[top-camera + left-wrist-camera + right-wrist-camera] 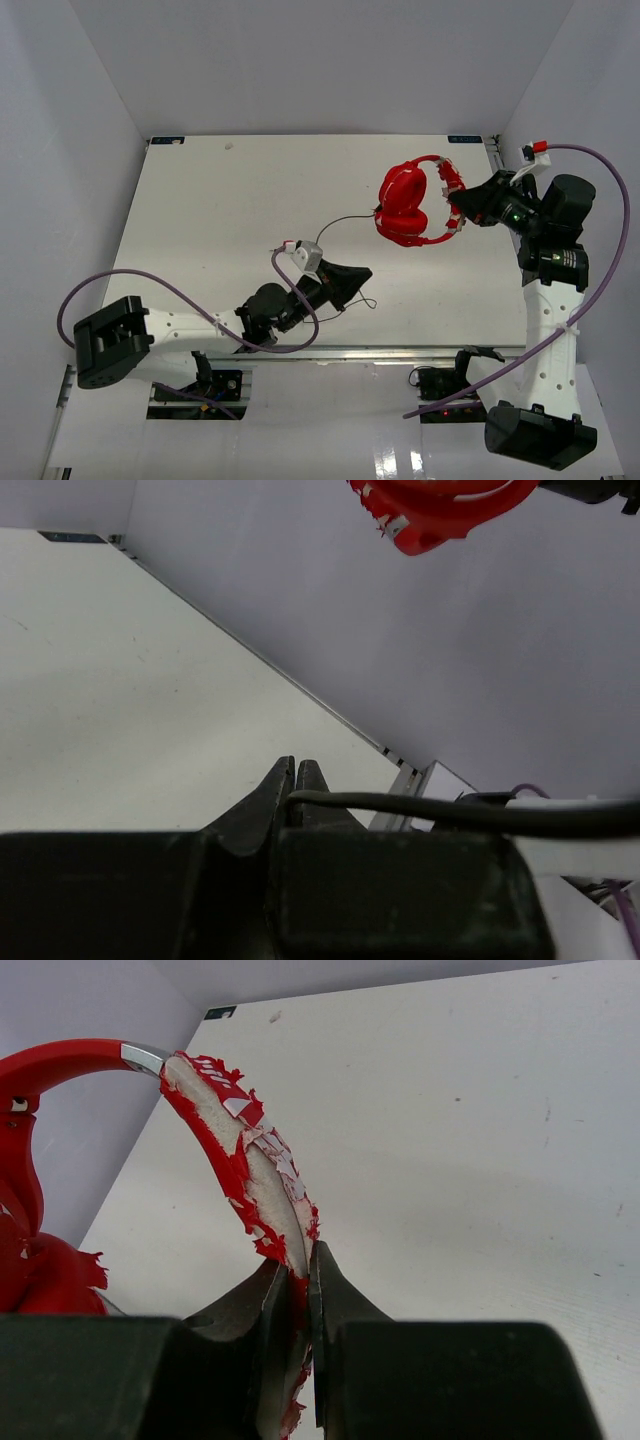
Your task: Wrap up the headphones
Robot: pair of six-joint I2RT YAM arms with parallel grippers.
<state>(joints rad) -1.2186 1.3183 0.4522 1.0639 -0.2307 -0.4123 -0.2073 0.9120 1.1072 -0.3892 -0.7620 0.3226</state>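
The left end effector (297,765) is clenched. The thin black cable (420,808) comes out of the seam between its fingers and runs off across the right-hand finger, so the cable looks pinched there. In the overhead view this left end effector (366,273) sits near the middle of the flat white worktop (220,200), close to the near edge. From there the thin black cable (345,220) stretches away and to the right, with some slack lying curled just beside the fingers.

At the cable's far end are the bright red over-ear headphones (405,205), far and right of the left end effector. The right end effector (456,212) is much the nearer of the two, and it is clamped on their peeling red-and-white headband (250,1160). The headband stands edge-up between that right end effector (300,1255)'s fingers, and the headphones appear to be held clear of the worktop.

The cable's long axis therefore points from the near centre to the far right. Judging by this, winding calls for the left arm to carry the cable along that line and round the held headphones (440,510).
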